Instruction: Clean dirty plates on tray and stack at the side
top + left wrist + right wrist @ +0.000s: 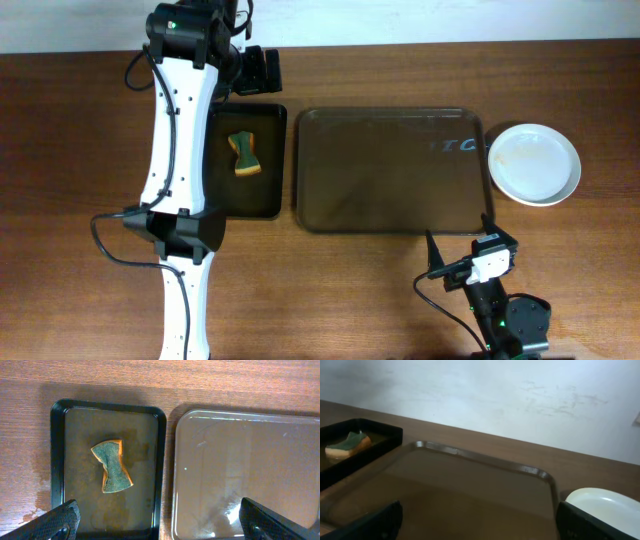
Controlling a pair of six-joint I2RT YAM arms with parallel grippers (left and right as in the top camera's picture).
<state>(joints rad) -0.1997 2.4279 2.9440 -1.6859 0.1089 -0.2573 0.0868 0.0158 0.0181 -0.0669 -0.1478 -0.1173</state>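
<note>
The dark-brown tray (390, 170) lies mid-table with nothing on it; it also shows in the left wrist view (250, 460) and the right wrist view (470, 490). A white plate (533, 163) sits on the table just right of the tray, with faint marks; whether others lie under it I cannot tell. It shows in the right wrist view (605, 505). My left gripper (255, 70) is open and empty, high over the gap between the two trays (160, 525). My right gripper (460, 242) is open and empty at the tray's near edge (480, 520).
A smaller black tray (250, 205) lies left of the brown tray and holds a green-and-yellow sponge (245, 154), also seen in the left wrist view (112, 466). The left arm (180, 150) stretches along the black tray's left side. The right arm's base (510, 320) sits at the front edge.
</note>
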